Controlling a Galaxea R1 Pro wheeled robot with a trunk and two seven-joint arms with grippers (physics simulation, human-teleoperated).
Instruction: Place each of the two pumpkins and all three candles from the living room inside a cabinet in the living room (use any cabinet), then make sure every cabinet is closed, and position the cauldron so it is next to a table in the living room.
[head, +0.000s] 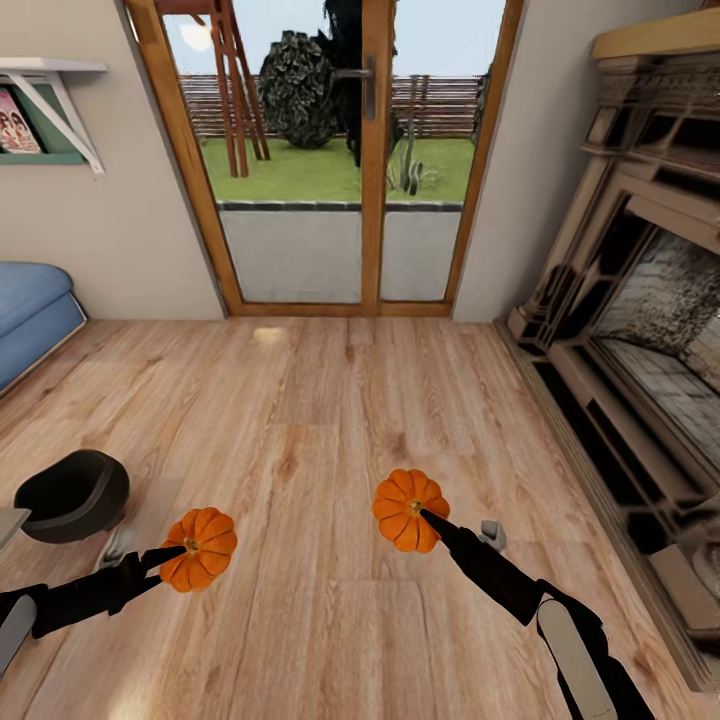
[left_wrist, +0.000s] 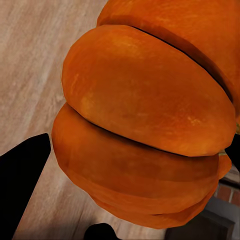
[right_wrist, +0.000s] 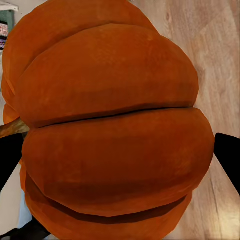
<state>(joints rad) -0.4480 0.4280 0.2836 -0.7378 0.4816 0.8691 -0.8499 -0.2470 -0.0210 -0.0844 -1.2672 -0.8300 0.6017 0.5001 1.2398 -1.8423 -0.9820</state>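
We note left gripper (head: 180, 550) clamped on one pumpkin (head: 200, 549), right gripper (head: 428, 517) clamped on second pumpkin (head: 408, 508), both held above wooden floor (head: 300, 420), black cauldron (head: 72, 495) just left of first pumpkin.

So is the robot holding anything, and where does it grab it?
Yes, two pumpkins. The left gripper holds one pumpkin and the right gripper the other pumpkin, each gripped across its sides.

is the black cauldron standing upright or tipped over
Upright. The cauldron stands on the wooden floor with its wide mouth facing straight up. Its inside looks empty.
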